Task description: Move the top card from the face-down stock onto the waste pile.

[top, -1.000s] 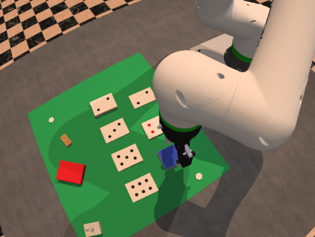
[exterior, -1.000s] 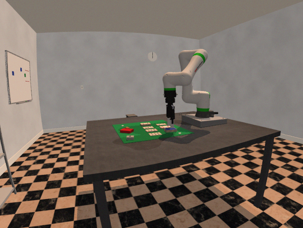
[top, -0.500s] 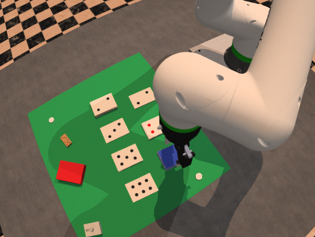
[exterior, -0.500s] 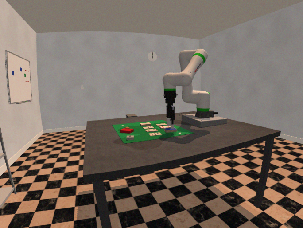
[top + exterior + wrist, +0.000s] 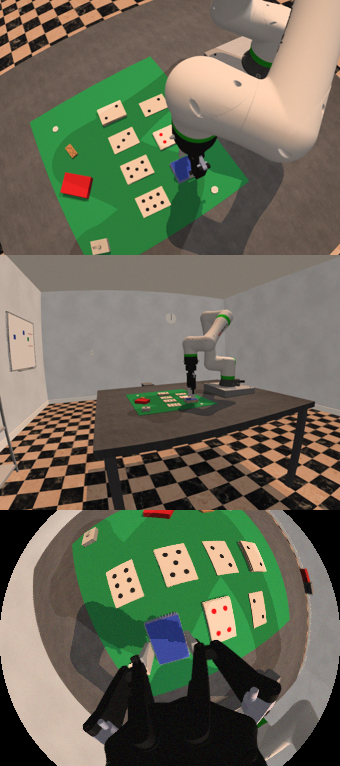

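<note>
No words can be read anywhere — the red marking on the arm [image 5: 220, 332], right of centre in the exterior view, is too small to make out. The small tan box [image 5: 100, 245] at the lower left of the top view carries a dark mark — illegible too.

Green mat [image 5: 90, 219] looks matt, like felt; pip cards [image 5: 136, 169] pale, plywood-like, matt; stock top [image 5: 180, 167] flat blue; arm shell [image 5: 247, 109] smooth cream plastic, faintly glossy; table top [image 5: 164, 430] dull, dark grey.
</note>
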`<move>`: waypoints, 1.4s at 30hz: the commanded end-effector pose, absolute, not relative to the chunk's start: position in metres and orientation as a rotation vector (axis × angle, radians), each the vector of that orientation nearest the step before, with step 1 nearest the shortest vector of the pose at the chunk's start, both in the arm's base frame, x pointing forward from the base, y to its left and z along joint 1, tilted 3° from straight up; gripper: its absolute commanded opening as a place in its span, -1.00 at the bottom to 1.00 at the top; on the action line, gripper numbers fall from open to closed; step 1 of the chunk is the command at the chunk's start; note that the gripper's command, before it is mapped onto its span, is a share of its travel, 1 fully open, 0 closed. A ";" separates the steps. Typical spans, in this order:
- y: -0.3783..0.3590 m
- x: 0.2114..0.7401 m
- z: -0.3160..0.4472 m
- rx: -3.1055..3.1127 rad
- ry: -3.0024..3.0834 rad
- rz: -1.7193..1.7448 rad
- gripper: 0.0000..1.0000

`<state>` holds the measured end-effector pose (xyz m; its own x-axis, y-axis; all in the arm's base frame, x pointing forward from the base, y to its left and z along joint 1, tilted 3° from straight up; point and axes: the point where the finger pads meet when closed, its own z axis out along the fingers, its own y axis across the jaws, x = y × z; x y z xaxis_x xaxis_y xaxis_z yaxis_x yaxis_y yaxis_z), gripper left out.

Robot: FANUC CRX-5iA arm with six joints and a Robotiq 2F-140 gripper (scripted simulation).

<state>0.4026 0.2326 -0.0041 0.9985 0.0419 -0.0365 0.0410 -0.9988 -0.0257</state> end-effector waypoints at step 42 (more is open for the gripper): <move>0.233 0.403 -0.007 -3.115 -0.065 0.057 -0.01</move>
<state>0.4026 0.2327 -0.0064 0.9985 0.0419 -0.0365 0.0410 -0.9988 -0.0257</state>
